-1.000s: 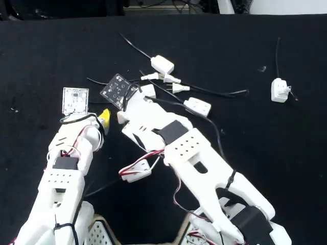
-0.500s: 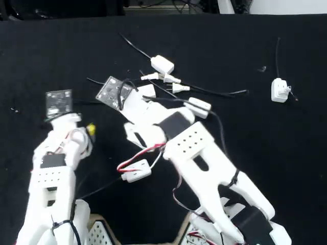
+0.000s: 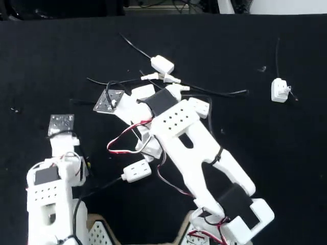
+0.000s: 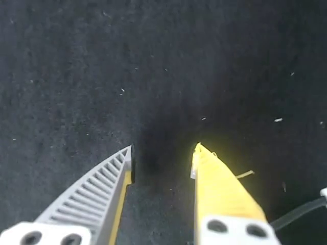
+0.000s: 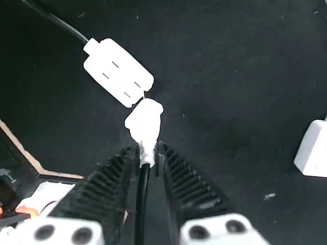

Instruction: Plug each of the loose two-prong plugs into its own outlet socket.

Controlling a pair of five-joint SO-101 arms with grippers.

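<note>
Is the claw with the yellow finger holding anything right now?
No, the left gripper is open, with nothing but the bare black table between its two fingertips.

The left arm [image 3: 48, 189] and right arm [image 3: 189, 138] are cased in white perforated shells with black motor blocks [image 3: 161, 102], trailed by red, white and black wires [image 3: 122, 134]. The left gripper [image 4: 162, 153] is tipped grey and yellow; the right gripper [image 5: 147, 150] is ribbed black.
</note>
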